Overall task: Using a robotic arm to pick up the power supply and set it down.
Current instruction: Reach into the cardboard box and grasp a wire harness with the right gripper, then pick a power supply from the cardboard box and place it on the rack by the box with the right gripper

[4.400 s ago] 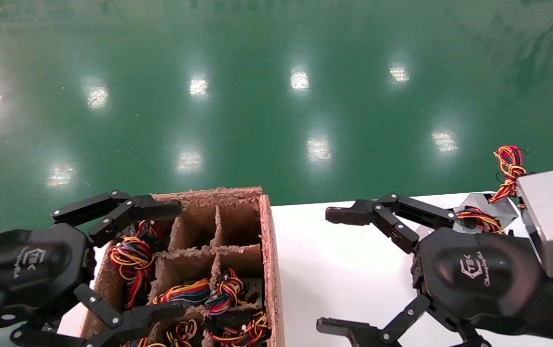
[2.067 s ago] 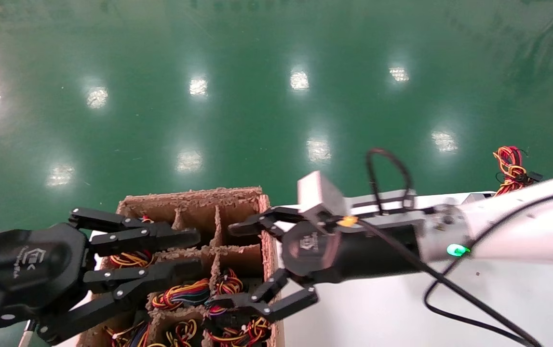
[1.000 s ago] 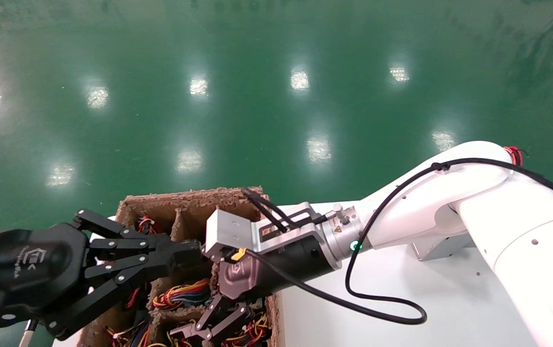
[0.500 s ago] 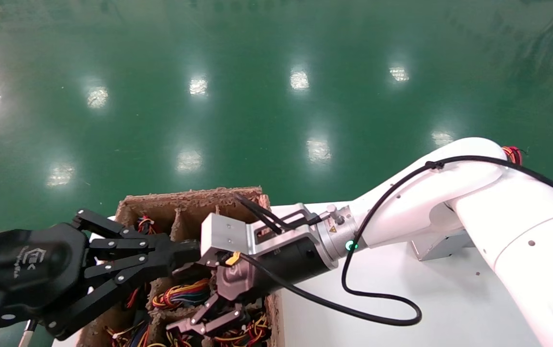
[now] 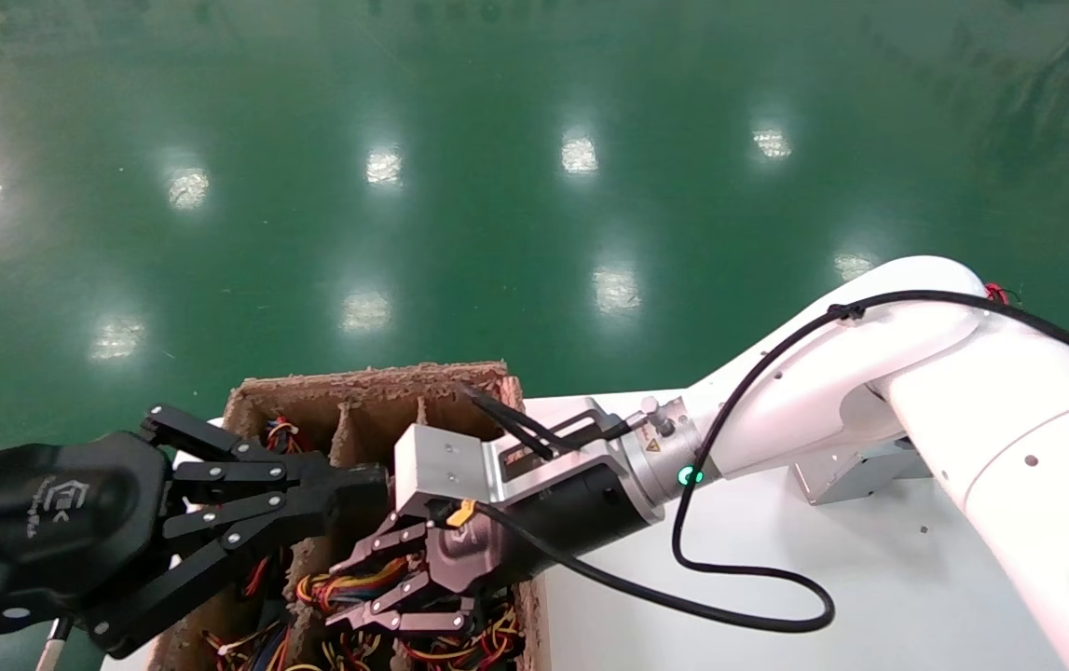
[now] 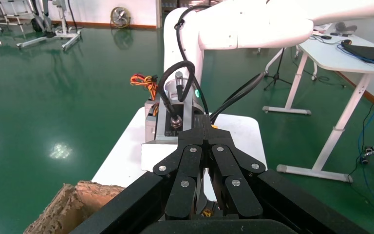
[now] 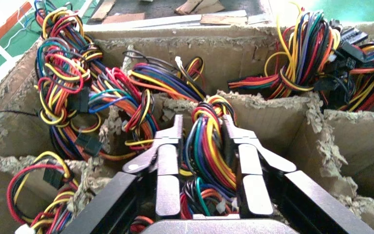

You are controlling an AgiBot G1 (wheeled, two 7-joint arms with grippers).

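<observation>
The robotic arm [image 5: 832,373], white-tubed with a green light, reaches from the right down into a divided cardboard box [image 5: 366,377]. Its black right gripper [image 5: 376,582] [image 7: 203,122] sits in a middle compartment. The fingers [image 7: 168,165] are closing on either side of a multicoloured wire bundle [image 7: 209,146] of the power supply. The supply's grey body is hidden down in the compartment. My left gripper [image 5: 362,485] [image 6: 204,141] hovers shut over the box's left side, holding nothing, its tip close to the right arm's grey camera box [image 5: 445,471].
Other compartments hold more wire bundles [image 7: 73,83] [image 7: 316,53]. A white table [image 5: 683,643] lies right of the box, with a grey metal box [image 5: 860,471] partly behind the arm. A black cable [image 5: 748,610] loops over the table. Green floor lies beyond.
The right arm swung from the table's right side over to the box and lowered its gripper into a compartment, where its fingers are closing round the wires. The left gripper went from open to shut.
</observation>
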